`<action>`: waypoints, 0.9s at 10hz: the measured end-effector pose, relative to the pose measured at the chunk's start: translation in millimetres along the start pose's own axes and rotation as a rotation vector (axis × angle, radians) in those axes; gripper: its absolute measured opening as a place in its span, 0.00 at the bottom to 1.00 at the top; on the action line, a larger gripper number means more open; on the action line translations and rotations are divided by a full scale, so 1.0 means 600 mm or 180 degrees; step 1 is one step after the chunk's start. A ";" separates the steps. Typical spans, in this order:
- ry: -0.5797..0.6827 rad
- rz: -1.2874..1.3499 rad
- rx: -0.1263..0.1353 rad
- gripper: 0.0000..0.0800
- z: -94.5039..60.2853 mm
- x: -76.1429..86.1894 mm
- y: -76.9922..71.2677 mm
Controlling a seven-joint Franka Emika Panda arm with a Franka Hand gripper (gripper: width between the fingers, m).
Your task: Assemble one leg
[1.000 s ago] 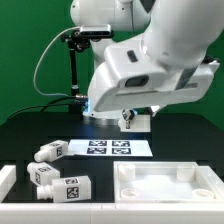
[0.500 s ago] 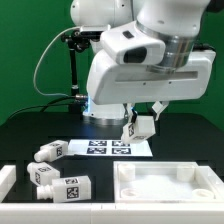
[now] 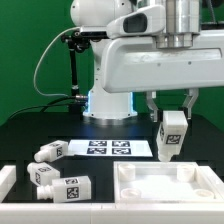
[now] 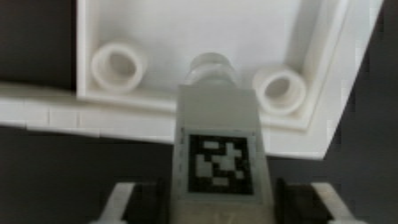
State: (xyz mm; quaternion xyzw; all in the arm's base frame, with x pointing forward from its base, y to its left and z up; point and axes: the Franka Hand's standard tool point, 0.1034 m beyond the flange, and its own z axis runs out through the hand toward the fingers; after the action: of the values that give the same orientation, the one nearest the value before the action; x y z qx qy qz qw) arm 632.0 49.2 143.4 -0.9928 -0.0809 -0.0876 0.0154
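My gripper point(image 3: 172, 106) is shut on a white leg point(image 3: 170, 136) with a black-and-white tag, which hangs upright above the middle of the far edge of the white tray-like panel point(image 3: 168, 190). In the wrist view the leg point(image 4: 219, 130) runs out from between my fingers point(image 4: 134, 198), and its rounded tip sits between two round holes point(image 4: 118, 68) of the panel point(image 4: 214, 30). Three more legs lie at the exterior view's left: one point(image 3: 49, 151) beside the marker board, two point(image 3: 58, 181) near the front edge.
The marker board point(image 3: 108, 148) lies flat behind the panel. A white block point(image 3: 6, 178) sits at the exterior view's left front edge. A black stand with a cable point(image 3: 75, 60) rises at the back left. The robot's base point(image 3: 108, 105) stands behind the board.
The arm has swung toward the exterior view's right, carrying the leg from above the marker board to above the middle of the panel's far edge. The leg now hangs upright.
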 end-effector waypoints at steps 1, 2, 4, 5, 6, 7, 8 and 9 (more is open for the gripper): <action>0.0210 0.0003 -0.0053 0.36 0.006 -0.007 0.005; 0.0441 0.0089 -0.0099 0.36 0.005 0.002 0.004; 0.0441 0.0089 -0.0099 0.36 0.005 0.002 0.004; 0.0441 0.0089 -0.0099 0.36 0.005 0.002 0.004; 0.0441 0.0089 -0.0099 0.36 0.005 0.002 0.004; 0.0441 0.0089 -0.0099 0.36 0.005 0.002 0.004; 0.0441 0.0089 -0.0099 0.36 0.005 0.002 0.004; 0.0441 0.0089 -0.0099 0.36 0.005 0.002 0.004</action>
State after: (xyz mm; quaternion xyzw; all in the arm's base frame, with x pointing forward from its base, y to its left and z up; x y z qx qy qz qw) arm 634.0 47.2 140.8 -0.9855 -0.0644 -0.1570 0.0067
